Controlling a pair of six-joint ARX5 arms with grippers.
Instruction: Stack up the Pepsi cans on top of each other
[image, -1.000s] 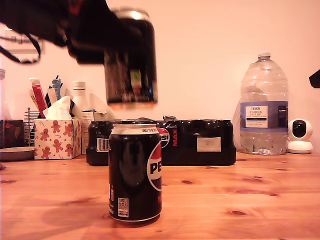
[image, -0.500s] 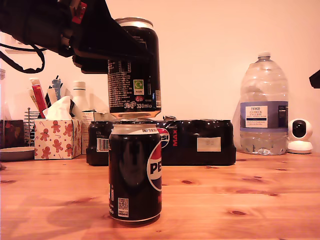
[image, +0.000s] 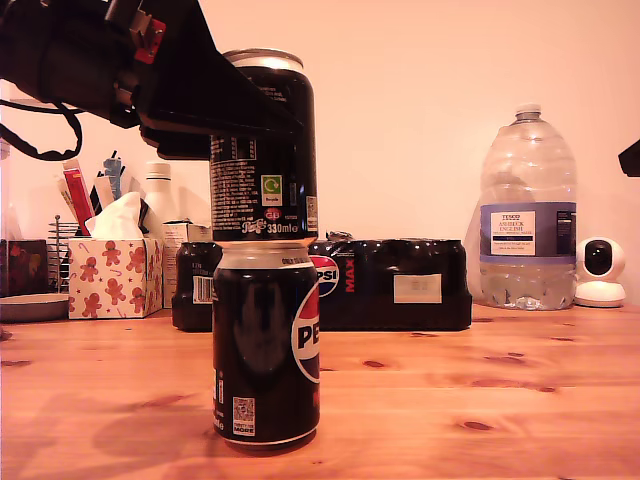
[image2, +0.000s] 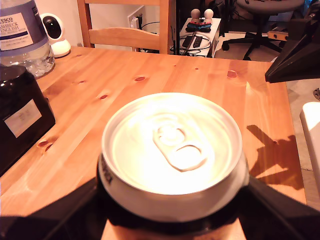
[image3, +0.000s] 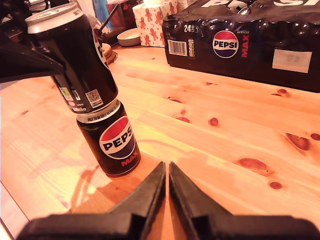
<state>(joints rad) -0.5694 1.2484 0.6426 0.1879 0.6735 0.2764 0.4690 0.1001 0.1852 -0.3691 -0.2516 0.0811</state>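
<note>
My first gripper (image: 262, 125) clamped the upper Pepsi can (image: 264, 145) — seated on the lower Pepsi can (image: 266, 345), which stood in front of the multipack (image: 400, 285). My second gripper (image3: 166, 182) hovered near the lower can — jaws nearly closed, empty.

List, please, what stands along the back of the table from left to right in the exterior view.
Tissue box → Pepsi Max multipack → water bottle → small white camera.
</note>
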